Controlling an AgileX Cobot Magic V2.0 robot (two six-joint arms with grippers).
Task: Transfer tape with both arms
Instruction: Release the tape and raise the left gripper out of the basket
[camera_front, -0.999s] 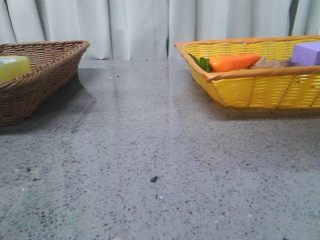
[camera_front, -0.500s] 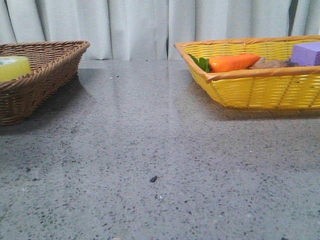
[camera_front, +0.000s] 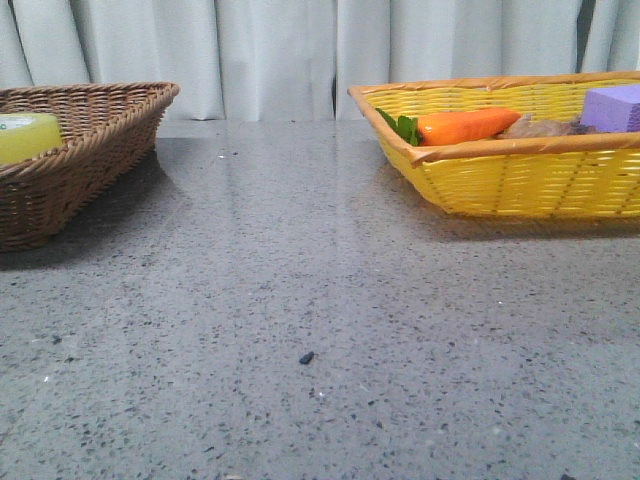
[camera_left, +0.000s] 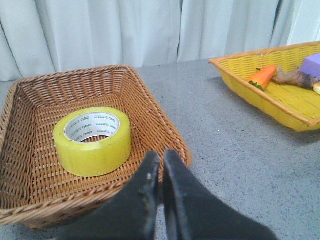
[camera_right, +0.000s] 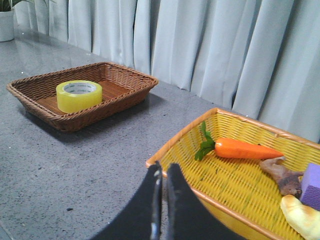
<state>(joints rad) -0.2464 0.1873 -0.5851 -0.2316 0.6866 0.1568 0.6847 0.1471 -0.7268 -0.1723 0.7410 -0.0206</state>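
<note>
Glossy plastic tape (camera_left: 93, 140) in rough brown wicker basket (camera_left: 150, 107); speckled, polished stone counter (camera_front: 320, 330); smooth plastic-looking carrot (camera_front: 468, 125).

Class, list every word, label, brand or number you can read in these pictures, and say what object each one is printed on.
Green lettering repeated around the white core ring of the tape: too small and blurred to read for certain.
No other writing shows: none on the brown basket, the yellow basket, the carrot or the purple block.

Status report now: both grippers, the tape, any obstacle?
Left gripper shut, empty. Right gripper shut, empty. Tape flat in brown basket, untouched. Nothing blocking.
</note>
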